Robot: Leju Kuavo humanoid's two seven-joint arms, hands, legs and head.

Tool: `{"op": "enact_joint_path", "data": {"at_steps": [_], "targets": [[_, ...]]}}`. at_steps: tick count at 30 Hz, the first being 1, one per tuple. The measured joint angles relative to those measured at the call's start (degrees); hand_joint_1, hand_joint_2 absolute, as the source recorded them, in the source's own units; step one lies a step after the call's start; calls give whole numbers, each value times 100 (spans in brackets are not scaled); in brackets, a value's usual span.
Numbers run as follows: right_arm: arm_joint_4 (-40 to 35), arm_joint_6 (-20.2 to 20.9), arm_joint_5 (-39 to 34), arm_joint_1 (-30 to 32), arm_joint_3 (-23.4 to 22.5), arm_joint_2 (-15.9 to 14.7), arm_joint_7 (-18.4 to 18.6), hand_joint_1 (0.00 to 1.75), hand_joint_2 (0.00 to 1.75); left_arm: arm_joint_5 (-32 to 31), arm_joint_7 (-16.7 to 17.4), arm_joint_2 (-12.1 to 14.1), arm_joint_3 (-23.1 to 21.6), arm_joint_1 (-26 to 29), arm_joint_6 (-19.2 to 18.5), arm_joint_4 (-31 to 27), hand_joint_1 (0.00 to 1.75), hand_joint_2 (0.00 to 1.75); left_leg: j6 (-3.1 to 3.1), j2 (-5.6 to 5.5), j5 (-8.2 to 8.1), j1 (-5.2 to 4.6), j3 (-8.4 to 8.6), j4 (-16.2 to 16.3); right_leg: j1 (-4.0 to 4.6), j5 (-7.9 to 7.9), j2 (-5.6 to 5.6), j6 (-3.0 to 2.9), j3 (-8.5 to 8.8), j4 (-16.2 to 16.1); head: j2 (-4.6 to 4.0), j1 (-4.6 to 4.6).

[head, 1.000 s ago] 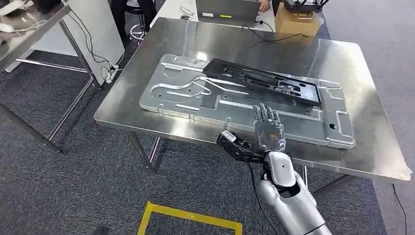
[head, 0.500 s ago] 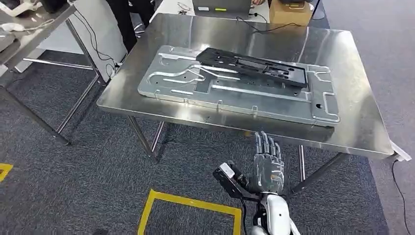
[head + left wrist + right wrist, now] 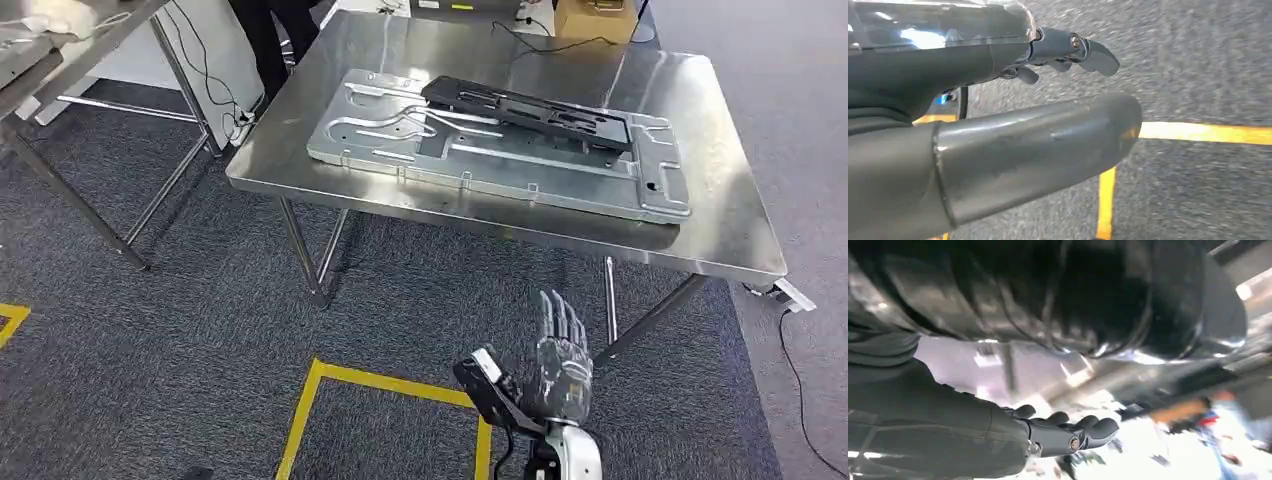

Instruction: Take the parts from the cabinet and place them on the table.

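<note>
A large silver machined plate (image 3: 520,170) lies flat on the steel table (image 3: 725,225). A long black part (image 3: 530,110) lies across the plate's far side. My right hand (image 3: 555,365) hangs in front of the table over the carpet, below the table's edge, fingers straight and apart, holding nothing. The right wrist view shows this hand (image 3: 1068,432) blurred and empty. In the left wrist view my left hand (image 3: 1048,85) hangs over the carpet with its thumb out and nothing in it.
Yellow floor tape (image 3: 380,385) marks a square on the grey carpet just left of my right hand. A second metal table (image 3: 60,40) stands at the far left. A cardboard box (image 3: 585,15) sits beyond the table, and a cable (image 3: 800,380) trails at the right.
The whole view has pulled back from the table, so the camera has moved. My right hand, which was over the table's front edge, now hangs lower over the carpet.
</note>
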Motion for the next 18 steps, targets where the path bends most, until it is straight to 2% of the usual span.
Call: {"op": "enact_joint_path", "data": {"at_steps": [1, 2, 3, 4, 5, 7, 8, 9, 10, 11, 12, 13, 14, 15, 16, 17, 18], "targets": [[60, -188, -149, 135, -89, 37, -67, 0, 0, 20, 0, -4, 37, 14, 9, 0, 0, 0, -6, -3, 40, -7, -67, 17, 6, 171, 3, -31, 217, -229, 0, 0], [175, -366, -274, 266, -208, 81, -152, 0, 0, 26, 9, -7, 66, 35, 22, 0, 0, 0, -27, -10, 95, -19, -147, 38, 31, 262, 4, -100, 646, -774, 0, 0], [307, -497, -479, 348, -358, 124, -307, 0, 0, 35, 15, -26, 79, 39, 41, 0, 0, 0, -46, -1, 138, -27, -180, 56, 62, 86, 0, -178, 1125, -1402, 0, -6], [451, -567, -723, 417, -506, 159, -549, 0, 0, 72, 15, -42, 98, 40, 76, 0, 0, 0, -73, 1, 158, -47, -193, 63, 69, -95, -18, -210, 1398, -1906, 0, -2], [654, -574, -1031, 473, -698, 192, -878, 0, 0, 100, 15, -42, 133, 37, 100, 0, 0, 0, -115, 21, 206, -41, -201, 59, 82, -156, -16, -205, 1414, -2008, 0, -2], [1317, -502, -1594, 554, -1297, 302, -1597, 0, 0, 142, 15, -42, 216, 38, 151, 0, 0, 0, -196, 22, 311, -16, -203, -2, 100, -80, -15, -236, 1378, -2034, 0, 0], [1757, -377, -1784, 559, -1695, 413, -1894, 0, 0, 151, 13, -42, 243, 43, 179, 0, 0, 0, -219, 6, 296, -18, -225, 30, 21, 20, -34, -248, 1363, -2103, 0, -2], [2311, -177, -1943, 525, -2160, 452, -2068, 0, 0, 153, 15, -61, 264, 66, 192, 0, 0, 0, -243, -18, 64, -6, -294, 134, 28, 77, -66, -296, 1307, -2111, 0, -2], [2785, 28, -2010, 450, -2519, 476, -2078, 0, 0, 151, 17, -72, 295, 80, 197, 0, 0, 0, -255, -21, -271, 7, -374, 406, 25, 122, -84, -332, 1246, -2105, 0, -7], [3355, 277, -2083, 371, -2897, 494, -1999, 0, 0, 146, 20, -72, 330, 81, 203, 0, 0, 0, -282, -20, -600, 12, -493, 821, 32, 164, -99, -321, 1184, -2099, 0, -7], [3777, 485, -2124, 323, -3192, 511, -1852, 0, 0, 138, 20, -72, 341, 80, 208, 0, 0, 0, -311, -24, -813, 12, -607, 1246, 34, 195, -142, -320, 1127, -2082, 0, -7], [4293, 869, -2206, 271, -3561, 537, -1531, 0, 0, 118, 19, -72, 341, 81, 210, 0, 0, 0, -339, -22, -854, 15, -696, 1631, 34, 222, -190, -314, 1053, -2047, 0, -7], [4598, 1198, -2273, 209, -3767, 564, -1257, 0, 0, 100, 20, -74, 343, 84, 210, 0, 0, 0, -358, -21, -719, 25, -678, 1756, 27, 235, -232, -301, 982, -2004, 0, -7], [4891, 1614, -2360, 143, -3972, 614, -912, 0, 0, 81, 20, -74, 347, 86, 210, 0, 0, 0, -376, -15, -506, 40, -533, 1626, 19, 241, -276, -289, 910, -1943, 0, -7], [5144, 2027, -2458, 74, -4184, 686, -569, 0, 0, 77, 20, -74, 350, 84, 210, 0, 0, 0, -383, 8, -325, 53, -254, 1240, 12, 242, -315, -282, 847, -1873, 0, -7], [5332, 2310, -2554, 10, -4357, 749, -351, 0, 0, 70, 20, -74, 350, 75, 210, 0, 0, 0, -385, 81, -235, 62, 96, 716, 2, 229, -347, -261, 799, -1806, 0, -7], [5479, 2568, -2685, -55, -4519, 802, -147, 0, 0, 68, 20, -79, 350, 50, 210, 0, 0, 0, -376, 313, -375, 56, 382, 225, 15, 210, -381, -229, 779, -1742, 0, -9]]}}
